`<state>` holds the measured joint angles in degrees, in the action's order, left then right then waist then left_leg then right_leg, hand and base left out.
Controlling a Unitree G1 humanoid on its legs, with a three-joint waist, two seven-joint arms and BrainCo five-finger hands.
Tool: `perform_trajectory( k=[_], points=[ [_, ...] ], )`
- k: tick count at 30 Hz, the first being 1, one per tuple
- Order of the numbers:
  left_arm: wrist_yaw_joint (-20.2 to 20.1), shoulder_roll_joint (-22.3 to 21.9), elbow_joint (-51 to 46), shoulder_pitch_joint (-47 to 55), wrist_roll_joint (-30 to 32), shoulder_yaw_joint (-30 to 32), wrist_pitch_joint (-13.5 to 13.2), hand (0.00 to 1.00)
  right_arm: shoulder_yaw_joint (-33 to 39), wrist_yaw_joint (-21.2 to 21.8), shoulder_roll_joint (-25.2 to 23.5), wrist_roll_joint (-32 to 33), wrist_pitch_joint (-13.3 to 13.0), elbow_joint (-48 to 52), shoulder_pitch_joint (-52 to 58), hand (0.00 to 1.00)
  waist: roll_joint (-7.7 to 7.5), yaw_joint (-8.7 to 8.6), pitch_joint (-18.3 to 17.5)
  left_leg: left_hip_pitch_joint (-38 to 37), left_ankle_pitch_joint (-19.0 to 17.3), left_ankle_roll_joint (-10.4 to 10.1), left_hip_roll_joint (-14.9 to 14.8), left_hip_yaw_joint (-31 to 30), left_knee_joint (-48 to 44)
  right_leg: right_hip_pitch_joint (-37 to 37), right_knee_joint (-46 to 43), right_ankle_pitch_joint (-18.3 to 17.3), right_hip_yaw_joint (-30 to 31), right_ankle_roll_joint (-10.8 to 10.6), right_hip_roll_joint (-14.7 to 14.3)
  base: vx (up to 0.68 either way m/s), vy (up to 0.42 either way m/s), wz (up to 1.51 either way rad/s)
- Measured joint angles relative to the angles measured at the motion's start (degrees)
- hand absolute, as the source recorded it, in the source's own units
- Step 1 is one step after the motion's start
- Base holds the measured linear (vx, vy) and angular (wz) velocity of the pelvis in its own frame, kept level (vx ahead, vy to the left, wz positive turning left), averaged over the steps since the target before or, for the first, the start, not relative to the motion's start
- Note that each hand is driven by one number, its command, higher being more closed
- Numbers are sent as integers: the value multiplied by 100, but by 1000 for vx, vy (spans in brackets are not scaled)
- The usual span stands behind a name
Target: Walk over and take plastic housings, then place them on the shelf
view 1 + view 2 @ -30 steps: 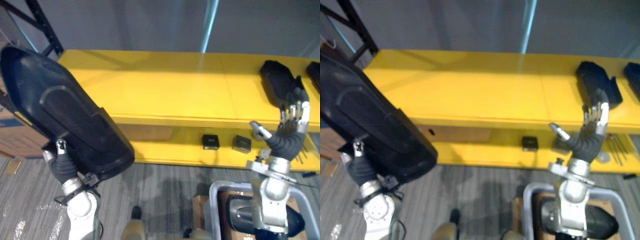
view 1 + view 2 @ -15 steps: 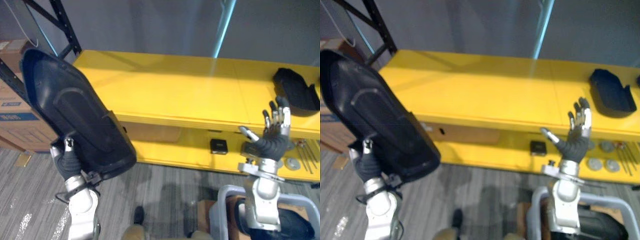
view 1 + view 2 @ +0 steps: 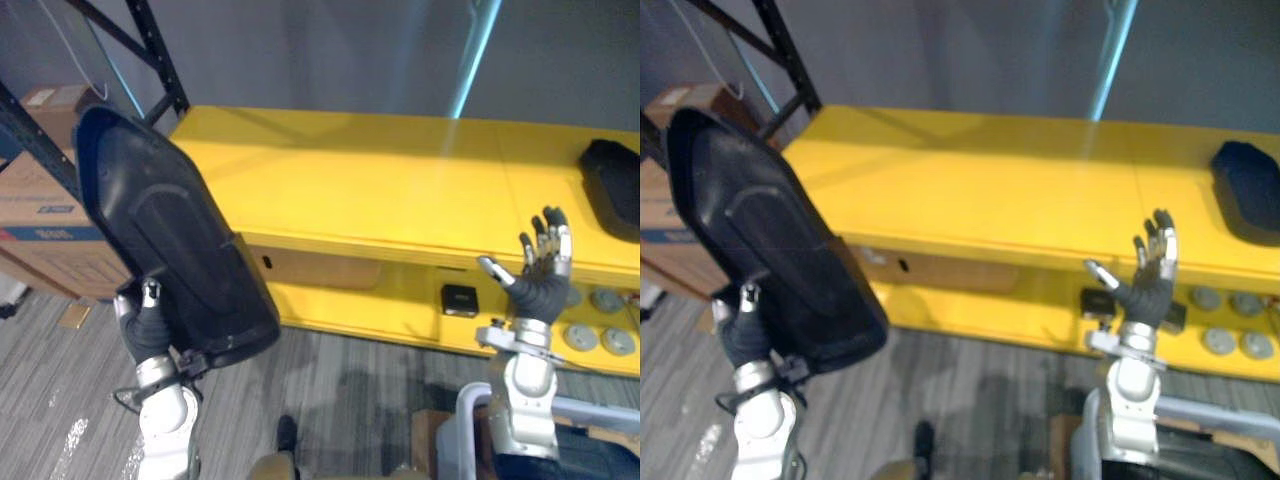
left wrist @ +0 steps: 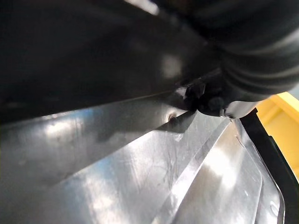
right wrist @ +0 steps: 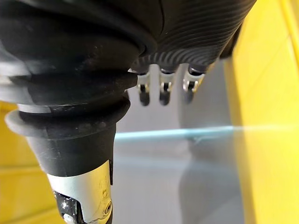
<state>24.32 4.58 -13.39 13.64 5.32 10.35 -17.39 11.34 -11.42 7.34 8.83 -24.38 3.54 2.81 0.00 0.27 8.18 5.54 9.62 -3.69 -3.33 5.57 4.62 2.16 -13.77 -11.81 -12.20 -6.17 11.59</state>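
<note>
Housing [image 3: 170, 250] sits up on my L hand [image 3: 148, 325] near left, hold hidden so can't tell, R hand [image 3: 540, 290] spread open & empty; best I step closer, tip it flat & ease it onto shelf [image 3: 380, 180], bare left end, clear of rack [image 3: 160, 60].

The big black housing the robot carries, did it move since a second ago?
Yes, it shifted and turned a little with the left hand; the whole view swung, so the camera moved. The black housing stays propped above the left hand; the right hand stays raised and open before the yellow shelf.
</note>
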Motion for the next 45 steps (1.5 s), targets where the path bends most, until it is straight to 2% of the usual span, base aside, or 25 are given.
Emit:
perform_trajectory(
  k=[4, 5, 6, 7, 8, 9, 10, 11, 12, 14, 15, 16, 19, 21, 29, 37, 45],
  points=[
    [-162, -5, -20, 117, -1, 49, 0, 100, 75, 7, -345, 0, 8, 30, 397, 0, -177, -28, 178, -196, -253, -4, 52, 15, -286, 42, -582, 6, 182, 97, 93, -29, 31, -1],
    [-240, -5, -41, 177, -1, 35, 0, 100, 76, 11, -389, 0, 14, 144, 545, 0, -159, -66, 193, -183, -304, 3, -5, -42, -317, -69, -878, 99, 329, 245, 18, -75, 36, 21],
    [-297, -9, -62, 199, -4, -3, 0, 100, 105, 14, -398, -1, 34, 310, 641, 0, -82, -107, 238, -162, -439, -12, -87, -131, -255, -223, -1138, 310, 410, 548, -108, -88, 48, 27],
    [-322, 4, -63, 194, -3, -12, 2, 100, 121, 17, -453, -4, 33, 349, 683, 0, -176, -140, 211, -182, -582, 64, -17, -134, -359, -334, -1114, 416, 458, 620, -31, -41, 89, 30],
    [-339, 68, -141, 93, -4, -29, -14, 100, 210, 24, -644, -12, 47, 517, 828, 0, -581, -146, 248, 425, -1180, 675, 162, 369, -2383, -413, -1338, 265, 457, 418, 333, -13, 80, 1],
    [-321, -85, -155, 101, -25, -84, -48, 100, 213, 26, -520, -15, 40, 818, 887, 0, -151, -85, 383, 420, -2007, 498, -239, 739, -3368, -532, -1939, 328, 379, 390, 110, -15, 102, 2],
    [-315, -119, -169, 111, -26, -152, -46, 100, 234, 21, -481, -15, 13, 957, 1015, 0, 37, -135, 364, 318, -2491, 248, -412, 573, -3216, -693, -2254, 359, 439, 345, -47, -64, 108, 6],
    [-311, 2, -180, 76, -12, -226, -54, 100, 238, 11, -699, -24, -18, 863, 1175, 0, -140, -164, 343, 230, -2469, 141, -220, 551, -3049, -813, -2421, 121, 805, 292, -27, -58, 102, 33],
    [-309, 33, -182, 79, 4, -270, -52, 100, 251, 0, -739, -23, -14, 843, 1242, 0, -208, -170, 266, 219, -2439, 132, -157, 509, -2886, -804, -2206, 52, 828, 263, -74, -19, 26, 39],
    [-280, 59, -261, 74, -5, -289, -51, 100, 279, -90, -720, -46, -47, 871, 1119, 0, -325, -161, 164, 35, -2153, 89, -17, 472, -2105, -773, -1001, 21, 720, 294, -364, 71, -66, 33],
    [-280, 61, -324, 67, -6, -293, -49, 100, 279, -123, -693, -58, -61, 922, 1087, 0, -355, -159, 150, 85, -2102, 96, -5, 471, -2084, -716, -648, 53, 688, 318, -439, 47, -99, 32],
    [-282, 32, -402, 38, -26, -334, -47, 100, 291, -199, -618, -80, -75, 972, 1035, 0, -317, -128, 186, 210, -1881, 120, -13, 433, -2255, -613, -357, 191, 684, 200, -488, 8, -97, 28],
    [-310, -119, -446, 68, -32, -499, 7, 100, 309, -381, -492, -136, -53, 954, 996, 0, -104, -92, 75, 212, -1861, 134, -39, 437, -2179, -601, -267, 215, 581, 235, -505, 69, -51, 10],
    [-319, -100, -545, 5, -26, -545, 10, 100, 323, -488, -427, -134, -29, 954, 877, 0, -20, -99, 31, 260, -1804, 93, -103, 460, -2127, -589, -145, 319, 591, 263, -587, 128, -47, -6],
    [-374, -46, -599, -268, -22, -879, 14, 100, 434, -630, -518, -134, -27, 1007, 848, 0, -191, -103, -17, 6, -1737, 46, -120, 610, -1715, -555, -114, 399, 750, 342, -654, 80, -11, -7],
    [-441, -38, -635, -239, -52, -950, 20, 100, 430, -625, -646, -127, -48, 1183, 1062, 0, -183, -125, -145, -253, -1658, 19, -90, 744, -1413, -391, 117, 398, 799, 343, -654, 30, -6, -7],
    [-485, -38, -690, -225, -66, -1137, 20, 100, 429, -624, -727, -111, -48, 1181, 1229, 0, -80, -136, -380, -462, -1639, 24, -91, 905, -1223, -191, 354, 399, 912, 343, -674, 7, -4, -7]
  ],
)
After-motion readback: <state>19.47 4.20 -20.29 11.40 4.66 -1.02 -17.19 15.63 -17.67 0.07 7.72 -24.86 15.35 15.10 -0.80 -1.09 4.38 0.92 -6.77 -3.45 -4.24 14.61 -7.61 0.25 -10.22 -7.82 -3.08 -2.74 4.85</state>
